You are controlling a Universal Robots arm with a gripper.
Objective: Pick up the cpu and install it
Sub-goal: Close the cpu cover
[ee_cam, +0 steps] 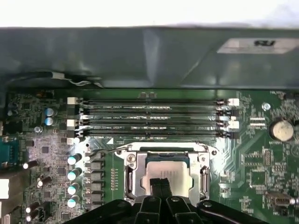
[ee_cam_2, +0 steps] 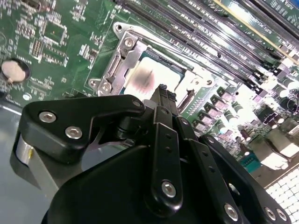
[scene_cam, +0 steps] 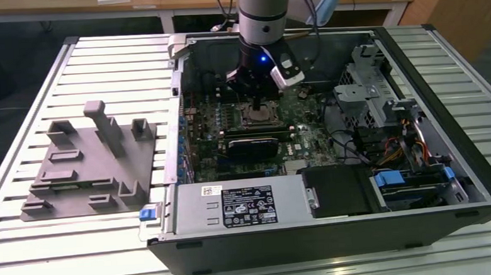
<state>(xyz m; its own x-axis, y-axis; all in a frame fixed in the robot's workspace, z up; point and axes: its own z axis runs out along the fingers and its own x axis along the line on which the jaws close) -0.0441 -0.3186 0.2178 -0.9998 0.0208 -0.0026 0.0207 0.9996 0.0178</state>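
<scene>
The cpu (ee_cam: 168, 169), a flat silvery square, lies level inside the metal socket frame (ee_cam: 133, 176) on the green motherboard. In the second wrist view the cpu (ee_cam_2: 161, 73) carries a dark shadow from the fingers. My gripper (ee_cam: 161, 185) hangs straight over it, its two black fingers pressed together with nothing between them. In the second wrist view the gripper (ee_cam_2: 162, 91) has its tips at or just above the chip's top; contact is unclear. In the exterior view the gripper (scene_cam: 259, 105) reaches down into the open computer case over the cpu (scene_cam: 259, 116).
Several memory slots (ee_cam: 149, 116) run beside the socket. A coin battery (ee_cam: 281, 129) sits on the board. A power supply (scene_cam: 241, 204) and drive cage (scene_cam: 376, 90) crowd the case. A grey fixture block (scene_cam: 87, 161) stands on the slatted table at the exterior view's left.
</scene>
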